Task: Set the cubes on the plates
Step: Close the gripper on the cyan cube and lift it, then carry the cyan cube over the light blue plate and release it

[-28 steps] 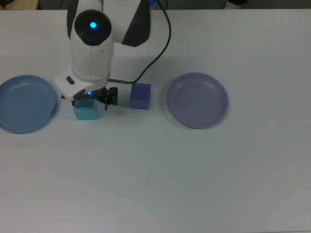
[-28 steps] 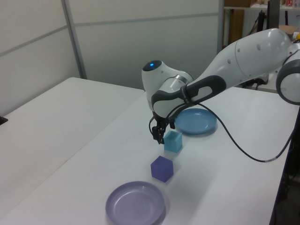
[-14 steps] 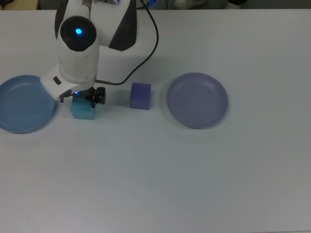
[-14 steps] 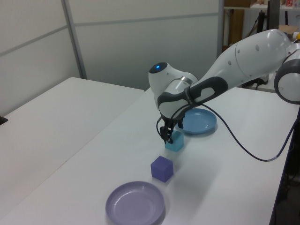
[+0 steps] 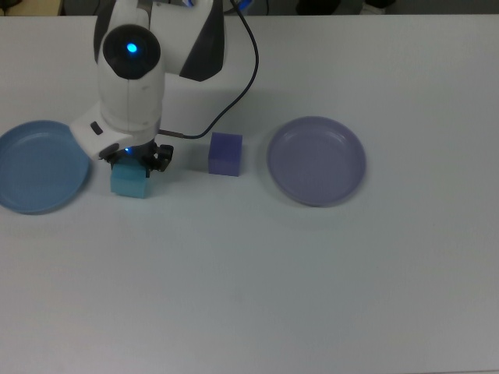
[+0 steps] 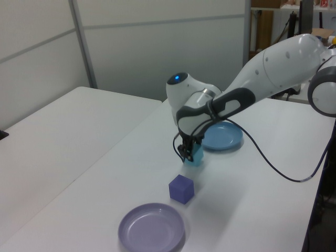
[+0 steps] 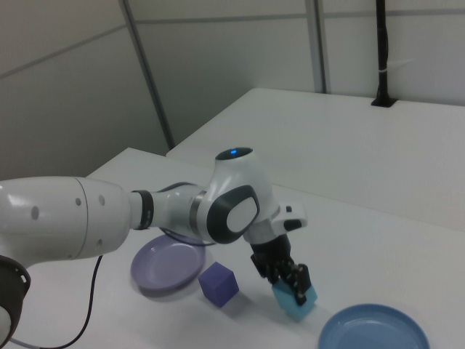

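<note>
Cyan cube (image 5: 129, 182) now tilted, nearer blue plate (image 5: 31, 167), in gripper (image 5: 134, 161) jaws' clamp

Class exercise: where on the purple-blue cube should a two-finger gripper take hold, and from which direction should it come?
Probably from straight above, fingers closing on two opposite vertical faces of the purple-blue cube. It sits flat on the table with flat parallel sides, and there is open space all round it; the lavender plate lies clear of it.

You see a white counter (image 6: 79, 173) beside a second white table (image 7: 349, 138), grey panelled walls (image 6: 157, 47) behind them, and a black post (image 7: 383, 51) standing at the far table's edge.
</note>
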Robot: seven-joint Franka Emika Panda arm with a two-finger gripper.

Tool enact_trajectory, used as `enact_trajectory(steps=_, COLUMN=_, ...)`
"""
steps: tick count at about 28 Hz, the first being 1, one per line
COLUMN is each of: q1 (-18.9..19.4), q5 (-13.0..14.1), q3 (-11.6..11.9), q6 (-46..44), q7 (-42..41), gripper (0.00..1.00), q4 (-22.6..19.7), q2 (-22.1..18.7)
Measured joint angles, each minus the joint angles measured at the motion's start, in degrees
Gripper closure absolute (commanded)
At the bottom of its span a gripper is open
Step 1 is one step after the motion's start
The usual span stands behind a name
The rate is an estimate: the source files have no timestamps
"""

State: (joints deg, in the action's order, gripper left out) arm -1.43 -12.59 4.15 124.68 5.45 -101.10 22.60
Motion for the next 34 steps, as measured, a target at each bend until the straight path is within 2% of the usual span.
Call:
enact_trajectory(steps=4, q1=-1.2, q5=3.0, q3=1.0, q6=0.0, q7=-0.2, gripper=0.92, q4=2.8, q2=-0.7)
enact_trajectory(steps=7, q1=-3.1, q5=4.6, q3=2.7, q6=0.0, q7=-3.3, gripper=0.91, q4=4.1, q2=-1.2)
enact_trajectory(steps=13, q1=-8.4, q5=5.4, q3=5.2, q6=0.0, q7=-11.2, gripper=0.86, q4=3.9, q2=-0.4)
enact_trajectory(steps=14, q1=-9.2, q5=5.4, q3=5.3, q6=0.0, q7=-12.0, gripper=0.83, q4=3.9, q2=-0.1)
enact_trajectory(steps=15, q1=-10.0, q5=5.4, q3=5.4, q6=0.0, q7=-12.6, gripper=0.75, q4=3.8, q2=0.2)
enact_trajectory(steps=16, q1=-10.6, q5=5.4, q3=5.4, q6=0.0, q7=-13.2, gripper=0.5, q4=3.8, q2=0.6)
enact_trajectory(steps=17, q1=-11.4, q5=5.4, q3=5.4, q6=0.0, q7=-13.7, gripper=0.31, q4=3.8, q2=1.1)
enact_trajectory(steps=18, q1=-11.8, q5=5.4, q3=5.4, q6=0.0, q7=-14.0, gripper=0.06, q4=3.8, q2=1.3)
enact_trajectory(steps=19, q1=-12.0, q5=5.4, q3=5.4, q6=0.0, q7=-14.1, gripper=0.0, q4=3.8, q2=1.6)
enact_trajectory(steps=27, q1=-11.7, q5=5.5, q3=5.2, q6=0.0, q7=-14.1, gripper=0.0, q4=4.1, q2=2.1)
enact_trajectory(steps=34, q1=-11.2, q5=10.1, q3=4.9, q6=-1.1, q7=-14.2, gripper=0.0, q4=5.0, q2=-0.7)
